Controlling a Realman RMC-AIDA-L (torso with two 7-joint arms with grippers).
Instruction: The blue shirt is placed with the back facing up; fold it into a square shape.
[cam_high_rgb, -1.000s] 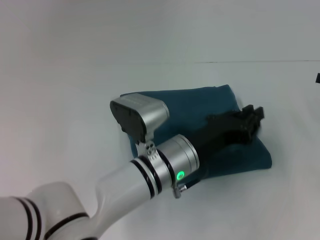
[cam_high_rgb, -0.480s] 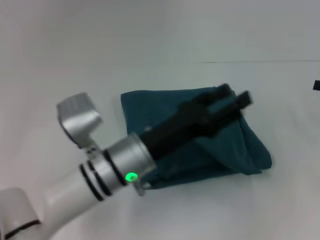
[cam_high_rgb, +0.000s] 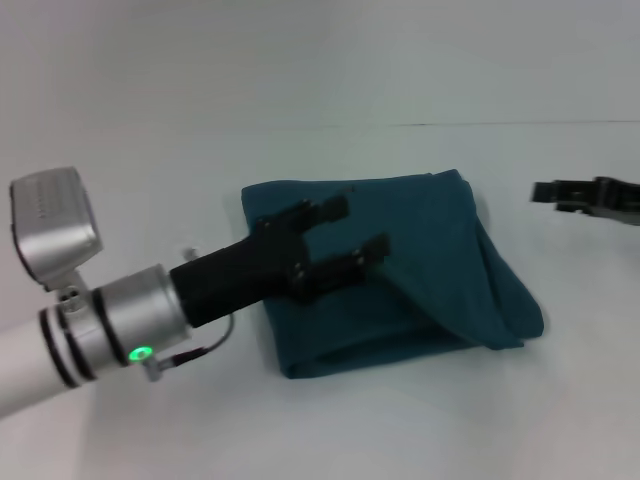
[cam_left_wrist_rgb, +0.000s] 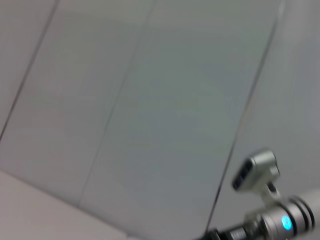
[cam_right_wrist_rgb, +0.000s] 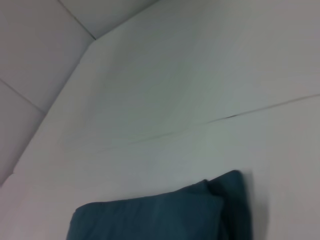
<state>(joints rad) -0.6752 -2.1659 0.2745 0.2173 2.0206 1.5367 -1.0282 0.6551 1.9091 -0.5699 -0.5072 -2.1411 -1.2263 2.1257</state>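
from the head view we see the blue shirt (cam_high_rgb: 400, 265) lying folded into a rough square on the white table (cam_high_rgb: 150, 150), a little right of the middle. its right part is a loose flap doubled over, with a rumpled corner at the near right. our left gripper (cam_high_rgb: 345, 232) reaches in from the near left and hangs over the left half of the shirt, its two black fingers (cam_high_rgb: 318, 211) spread apart and holding nothing. we cannot tell whether it touches the cloth. our right gripper (cam_high_rgb: 545, 193) comes in at the right edge, well apart from the shirt, on its far right side; we cannot tell whether it is open or closed.

in the left wrist view we see only pale panels with thin seams, and the right arm (cam_left_wrist_rgb: 280, 220) with its silver cuff and blue light.

in the right wrist view we see the far edge of the blue shirt (cam_right_wrist_rgb: 150, 220) on the table, its folded corner showing as a doubled layer.
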